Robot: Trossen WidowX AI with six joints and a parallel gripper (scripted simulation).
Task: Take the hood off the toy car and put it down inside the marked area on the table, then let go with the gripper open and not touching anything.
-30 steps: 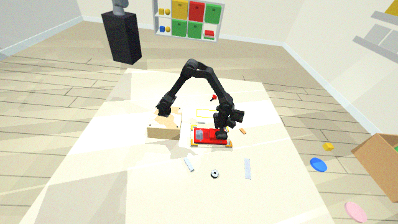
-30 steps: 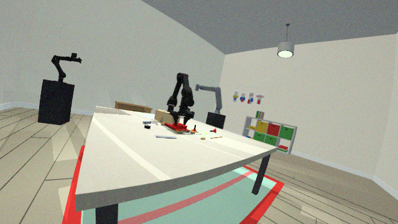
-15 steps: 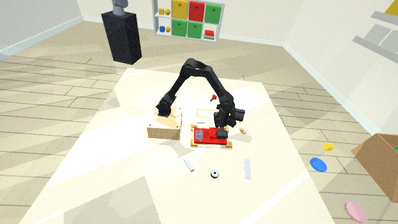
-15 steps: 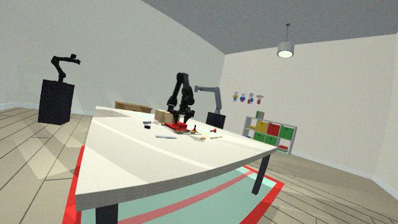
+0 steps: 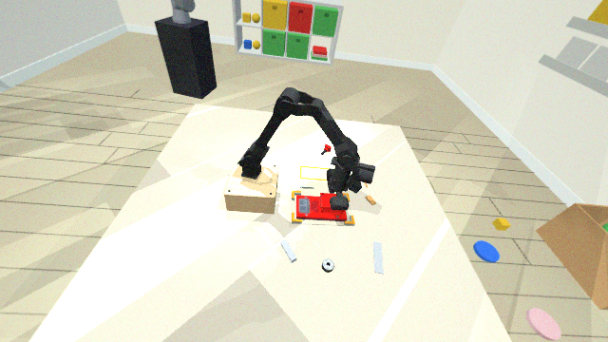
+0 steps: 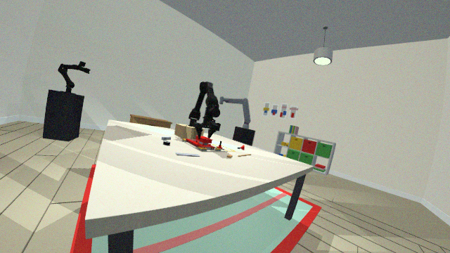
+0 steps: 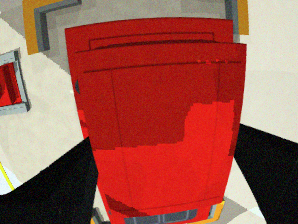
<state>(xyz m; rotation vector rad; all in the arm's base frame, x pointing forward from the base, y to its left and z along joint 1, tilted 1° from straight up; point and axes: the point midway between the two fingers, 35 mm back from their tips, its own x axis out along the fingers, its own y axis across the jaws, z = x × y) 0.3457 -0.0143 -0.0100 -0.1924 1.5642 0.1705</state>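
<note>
The gripper is shut on the red hood, one black finger at each side of it. The hood appears lifted a little above the red toy car, still over the car's front part; its front edge overlaps the body in the wrist view. Grey seats show at the car's other end. The marked area, a yellow outline, lies behind the car in the top view, partly hidden by the arm.
Yellow-orange corner brackets surround the car. A grey-framed red part lies beside it. The arm's wooden base stands at left. A small red part lies at the back. Pale strips and a wheel lie in front.
</note>
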